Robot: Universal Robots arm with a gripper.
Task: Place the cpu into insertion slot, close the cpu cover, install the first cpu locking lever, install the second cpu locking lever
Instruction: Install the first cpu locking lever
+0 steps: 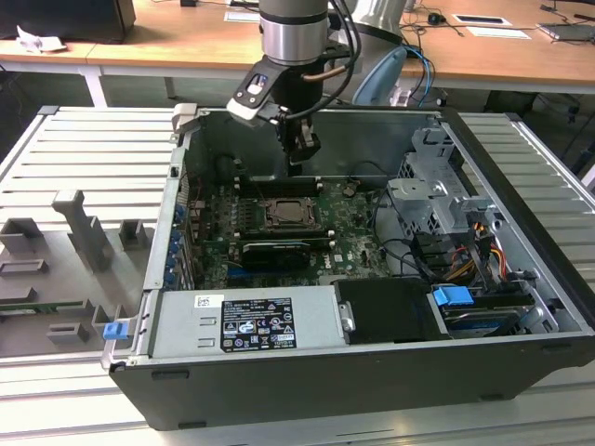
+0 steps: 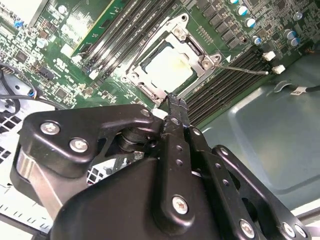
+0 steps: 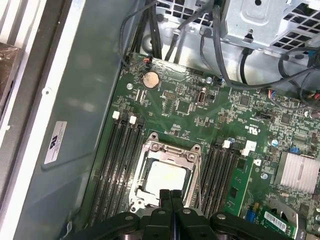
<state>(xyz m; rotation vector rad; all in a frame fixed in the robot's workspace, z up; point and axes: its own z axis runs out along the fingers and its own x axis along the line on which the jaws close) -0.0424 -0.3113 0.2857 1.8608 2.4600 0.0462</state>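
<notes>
The claw (image 3: pixel 170 194) was clenched, its two black fingers (image 3: pixel 164 196) pressed flat together with nothing between them. In the exterior view the claw (image 1: pixel 297 165) hung inside the open computer case (image 1: pixel 372 372), over the green motherboard (image 1: pixel 349 237). Just past its tips lay the cpu (image 3: pixel 165 178), a pale square face seated flat on the board. The silver cpu cover (image 3: pixel 172 148) was folded down around the chip, which showed through its window. In the second wrist view the claw (image 2: pixel 173 102) stood near one edge of the cpu cover (image 2: pixel 202 60); whether it touched the metal could not be told. Beyond the cover, a thin wire locking lever (image 2: pixel 245 69) jutted out over the black memory slots (image 2: pixel 220 87). More memory slots (image 3: pixel 122 150) ran along both sides of the chip.
</notes>
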